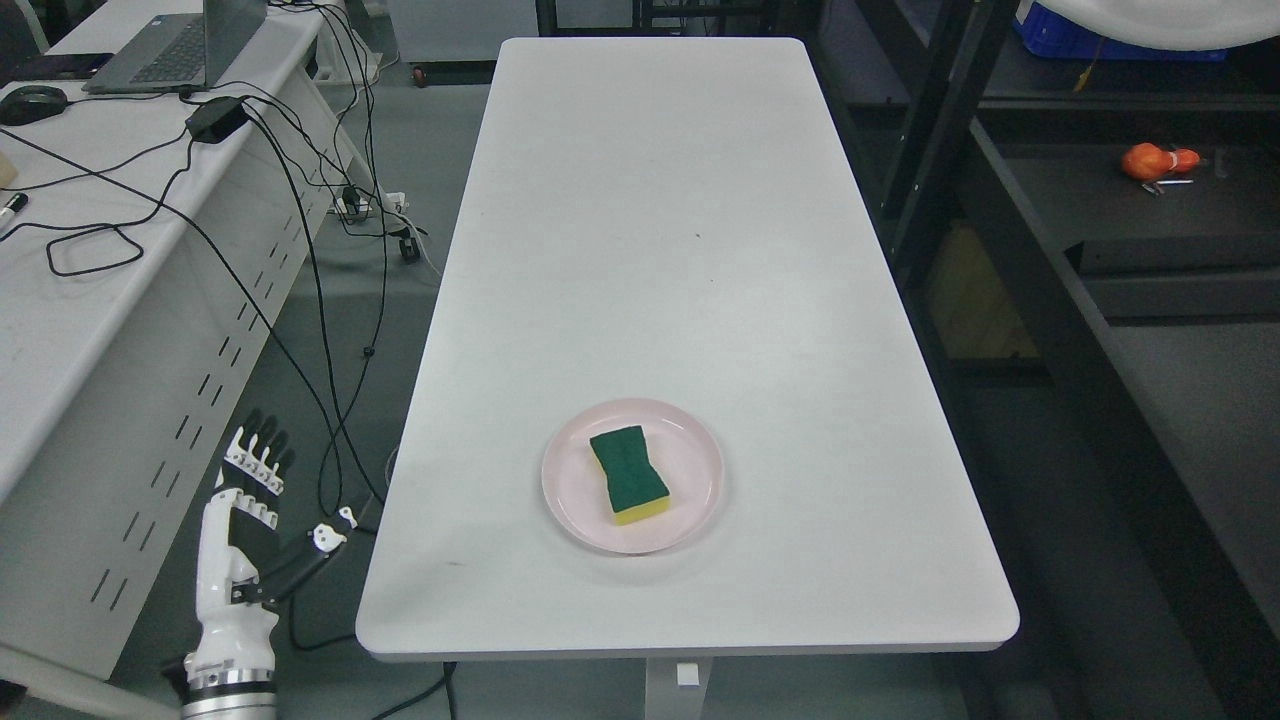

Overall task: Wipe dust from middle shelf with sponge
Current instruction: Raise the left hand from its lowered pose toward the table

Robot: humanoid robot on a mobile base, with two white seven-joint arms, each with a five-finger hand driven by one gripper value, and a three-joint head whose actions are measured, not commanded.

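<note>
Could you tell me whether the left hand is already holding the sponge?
No. The left hand hangs open beside the table, while the sponge lies untouched on the pink plate.

The sponge [628,474] is dark green on top with a yellow layer beneath. The plate [690,500] is pale pink. The bench [660,220] is plain white. The left hand [245,540] is white with black fingertips and joints. The shelf [1150,290] is black, bearing an orange object [1155,160].
</note>
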